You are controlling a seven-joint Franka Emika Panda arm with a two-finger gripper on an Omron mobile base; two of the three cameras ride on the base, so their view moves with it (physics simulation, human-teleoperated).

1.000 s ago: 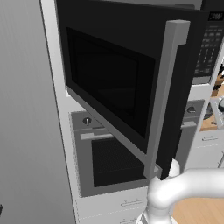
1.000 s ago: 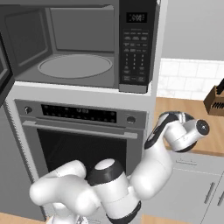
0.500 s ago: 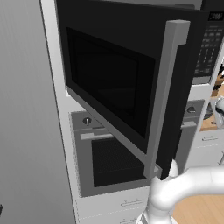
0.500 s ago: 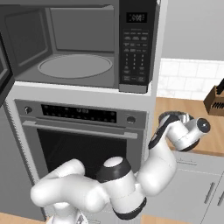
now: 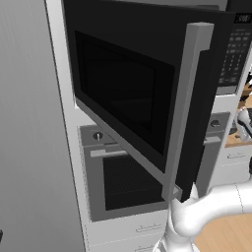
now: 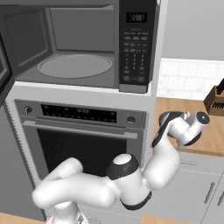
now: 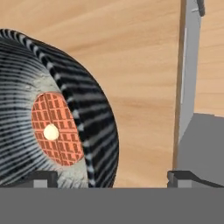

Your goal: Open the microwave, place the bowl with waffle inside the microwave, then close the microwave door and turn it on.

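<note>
The microwave point(image 6: 74, 48) stands open, its cavity and glass turntable point(image 6: 74, 65) bare, the keypad panel point(image 6: 133, 48) to the right. The microwave door point(image 5: 128, 98) is swung wide out, with its silver bar handle point(image 5: 189, 98) toward the camera. On the wooden counter lies the bowl with waffle point(image 7: 83, 109), dark with pale stripes, the reddish waffle point(image 7: 54, 129) inside. My gripper point(image 7: 113, 178) is open just in front of the bowl. The bowl's right rim sits between the fingertips point(image 7: 41, 178) and nothing is held. The hand point(image 6: 189, 127) hangs over the counter right of the oven.
A silver-fronted oven point(image 6: 83, 144) sits under the microwave. The wooden counter point(image 6: 173, 105) runs to the right with a knife block point(image 6: 216, 99) at its back. A grey upright panel point(image 7: 190, 65) rises close to the right fingertip. The open door blocks the space left of the cavity.
The arm's elbow has swung slightly to the right. The hand has stayed over the counter with the jaws open, and the door has not moved.
</note>
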